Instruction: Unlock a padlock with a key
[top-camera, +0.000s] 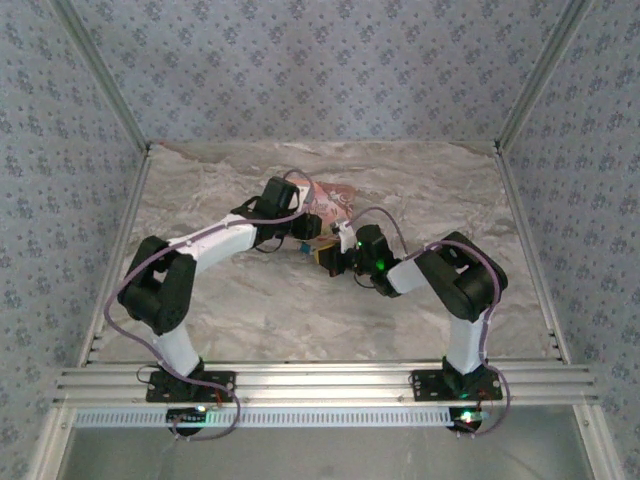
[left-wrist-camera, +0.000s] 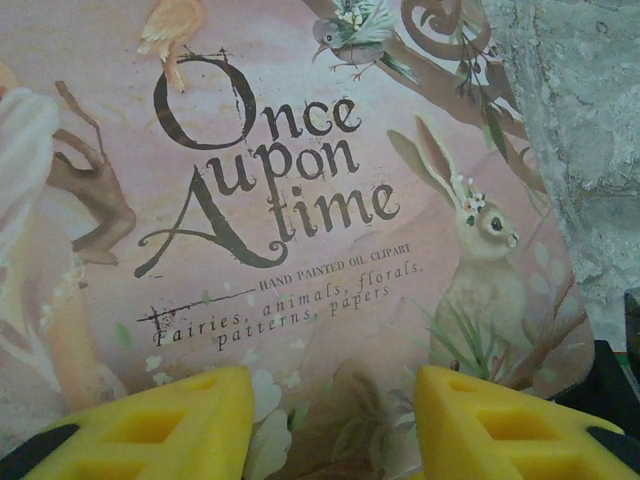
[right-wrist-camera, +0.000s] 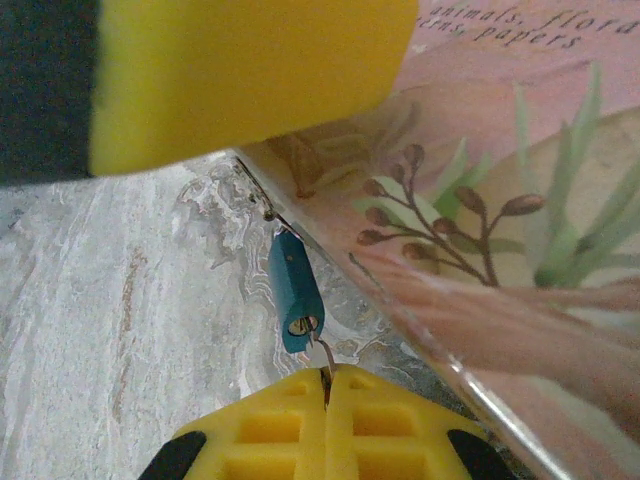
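A small teal-blue padlock (right-wrist-camera: 292, 290) with a brass keyhole at its near end lies on the marble table, against the edge of a pink printed packet (right-wrist-camera: 500, 200). A thin metal key (right-wrist-camera: 322, 352) runs from the keyhole into my right gripper (right-wrist-camera: 326, 372), which is shut on it. From above, the right gripper (top-camera: 327, 256) sits just right of the padlock (top-camera: 301, 247). My left gripper (left-wrist-camera: 335, 385) hovers over the packet (left-wrist-camera: 300, 200) with its yellow fingers (left-wrist-camera: 170, 420) apart and nothing pinched between them. One left finger (right-wrist-camera: 250, 70) hangs over the packet's corner.
The marble tabletop (top-camera: 250, 310) is walled by patterned panels at the back and both sides. An aluminium rail (top-camera: 320, 380) carries both arm bases at the near edge. The two arms meet close together at mid-table.
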